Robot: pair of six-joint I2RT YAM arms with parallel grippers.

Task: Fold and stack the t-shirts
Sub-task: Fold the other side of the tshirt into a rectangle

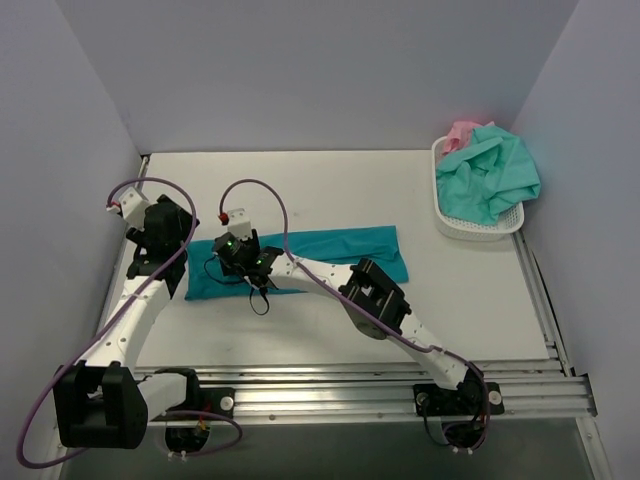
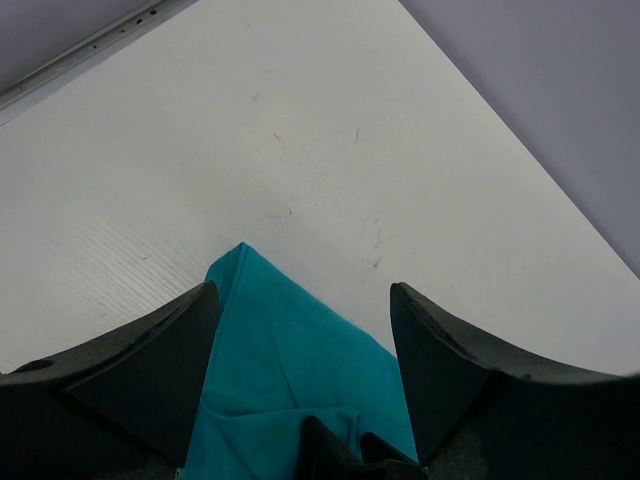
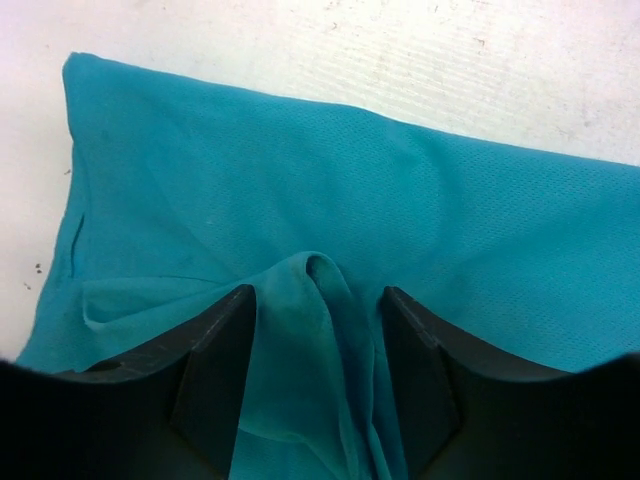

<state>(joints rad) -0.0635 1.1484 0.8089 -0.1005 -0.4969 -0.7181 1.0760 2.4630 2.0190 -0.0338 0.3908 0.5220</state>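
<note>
A deep teal-blue t-shirt lies folded into a long flat strip across the middle of the table. My right gripper is down on its left part. In the right wrist view its jaws are open, standing either side of a raised ridge of the teal cloth. My left gripper is open and hovers at the strip's left end. A pointed corner of the teal shirt lies below and between its fingers, not held. A mint-green t-shirt and a pink one are piled in the basket.
A white perforated basket stands at the table's back right, against the right wall. Grey walls close in the table on the left, back and right. A metal rail runs along the near edge by the arm bases.
</note>
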